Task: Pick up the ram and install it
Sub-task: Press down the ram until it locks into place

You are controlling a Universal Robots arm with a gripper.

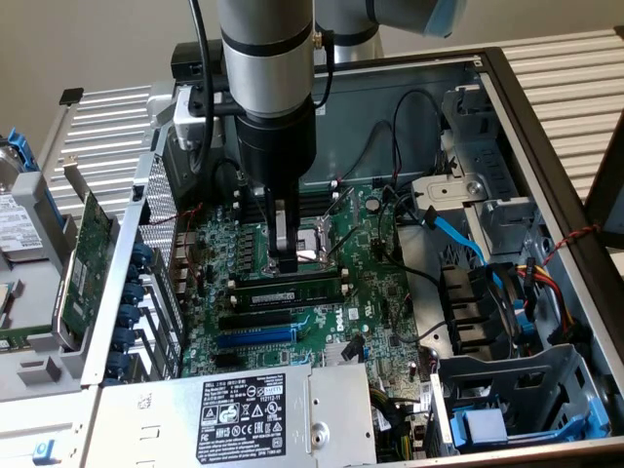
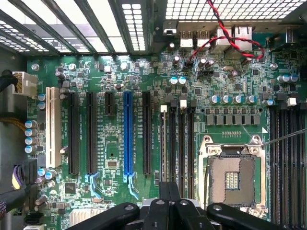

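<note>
Tool [image 1: 284, 261] clenched, empty, tips low over the motherboard [image 1: 370, 292] at frame centre, just above the ram [image 1: 291, 289], which lies seated in its slot beside the CPU socket [image 2: 233, 178], not pressing it.

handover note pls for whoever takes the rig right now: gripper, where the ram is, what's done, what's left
Gripper: shut, low over the motherboard inside the open computer case, just above the memory slots beside the processor socket.
Ram: a green stick lying along one of those slots, right below the fingertips. The fingers do not press on it; cannot tell whether it is fully seated.
Done: ram is off its pickup spot and at the slot.
Left: confirm both ends are seated; the neighbouring memory slots in the wrist view look empty.
</note>
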